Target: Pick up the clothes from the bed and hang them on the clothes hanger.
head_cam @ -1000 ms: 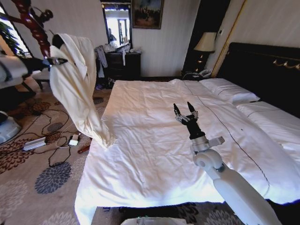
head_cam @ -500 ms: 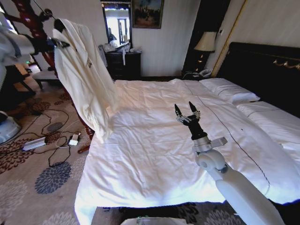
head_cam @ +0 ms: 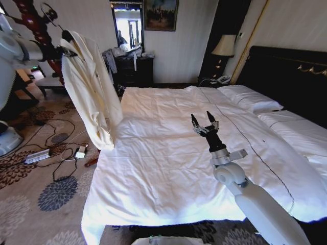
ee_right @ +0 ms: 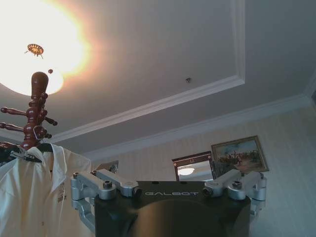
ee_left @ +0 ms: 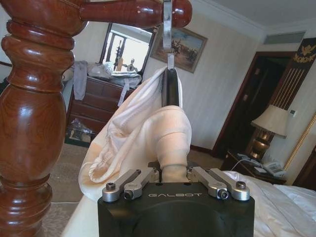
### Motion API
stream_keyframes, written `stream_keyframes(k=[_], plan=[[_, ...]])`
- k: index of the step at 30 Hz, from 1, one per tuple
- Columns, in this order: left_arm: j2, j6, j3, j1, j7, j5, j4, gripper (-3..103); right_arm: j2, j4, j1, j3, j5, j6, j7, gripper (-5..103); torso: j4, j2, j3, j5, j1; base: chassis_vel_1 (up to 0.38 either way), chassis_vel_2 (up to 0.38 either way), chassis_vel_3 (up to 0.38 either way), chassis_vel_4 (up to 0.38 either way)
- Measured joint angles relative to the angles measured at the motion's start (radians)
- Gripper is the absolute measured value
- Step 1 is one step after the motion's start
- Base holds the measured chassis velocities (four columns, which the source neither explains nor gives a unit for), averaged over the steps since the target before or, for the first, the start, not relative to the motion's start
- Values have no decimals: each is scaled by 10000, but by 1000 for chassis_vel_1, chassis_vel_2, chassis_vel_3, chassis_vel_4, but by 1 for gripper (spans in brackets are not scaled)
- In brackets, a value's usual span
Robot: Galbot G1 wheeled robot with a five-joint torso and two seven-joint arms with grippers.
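The clothes (head_cam: 89,87), thin, limp and light, are draping from the clothes hanger (ee_left: 170,88), best gripped there; the left gripper (ee_left: 174,174) is clamping them, the right gripper (head_cam: 203,121) spreading apart.

Tall red-brown wooden pole (head_cam: 36,28) at far left, with side pegs. Dark dresser (head_cam: 134,70) by back wall, grey clothes (head_cam: 110,60) draped on it. Mirror (head_cam: 127,25) above dresser, framed painting (head_cam: 160,14) beside mirror. Lamp (head_cam: 223,47) near headboard. Cables (head_cam: 61,148) on flowered carpet (head_cam: 46,199).
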Motion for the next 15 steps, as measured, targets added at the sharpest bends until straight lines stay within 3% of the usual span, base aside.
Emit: stream_keyframes(k=[15], plan=[[34,-8,367,-32,19,-96,206,18,-74,138,-430,322,-47,69,3,100,3,0,0,-1,0,0,0,0,0]])
